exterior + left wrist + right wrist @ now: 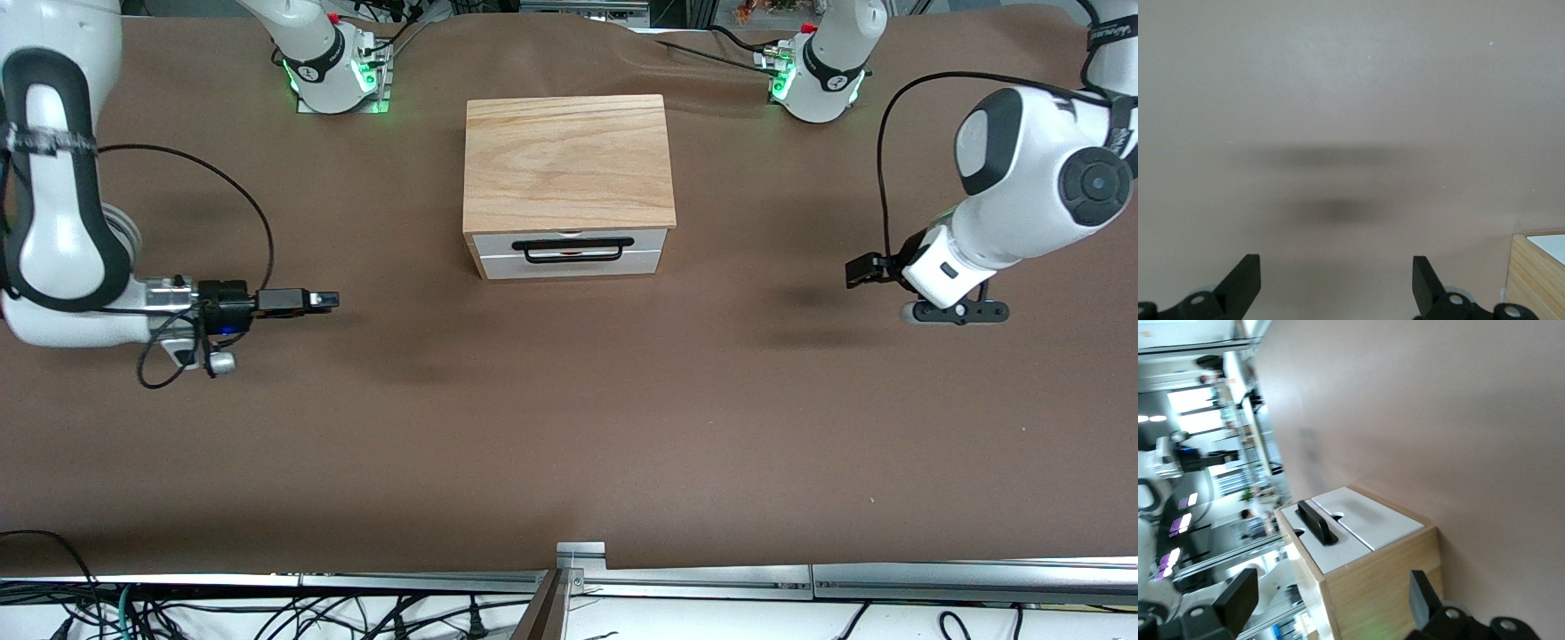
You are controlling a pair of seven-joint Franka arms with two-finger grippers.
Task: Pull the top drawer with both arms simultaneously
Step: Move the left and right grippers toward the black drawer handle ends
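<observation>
The top drawer (569,240) has a white front and a black wire loop handle (573,250). It sits pushed in flush under the grained top of the light oak box (566,160) at the table's middle. My right gripper (327,300) is open and empty, high over the table toward the right arm's end, pointing at the box. Its wrist view shows the box's side (1385,587), the top drawer front (1331,553) and the handle (1317,522) between open fingers (1241,597). My left gripper (855,271) is open and empty toward the left arm's end.
A second white drawer front (569,264) sits below the top one. The left wrist view shows bare brown table and a corner of the box (1538,277). Both arm bases (333,67) (822,76) stand along the table's back. A metal rail (693,578) edges the front.
</observation>
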